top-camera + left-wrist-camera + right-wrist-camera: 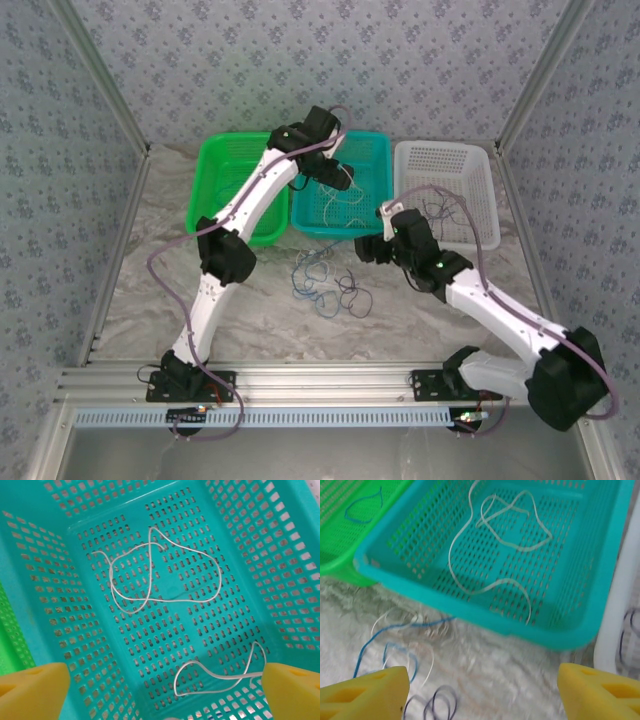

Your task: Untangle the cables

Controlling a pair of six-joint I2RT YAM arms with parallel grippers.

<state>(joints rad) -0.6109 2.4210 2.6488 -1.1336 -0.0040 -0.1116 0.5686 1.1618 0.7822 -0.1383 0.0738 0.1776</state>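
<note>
While jaws gape, white cable (190,601) in teal basket (280,555), tangle (325,285) on table (140,312).

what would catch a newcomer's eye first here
Three baskets line the far side of the table: a green basket, a teal basket and a white basket, left to right. A white cable lies looped in the teal one, and a tangle of blue and dark cables sits on the table before it.
</note>
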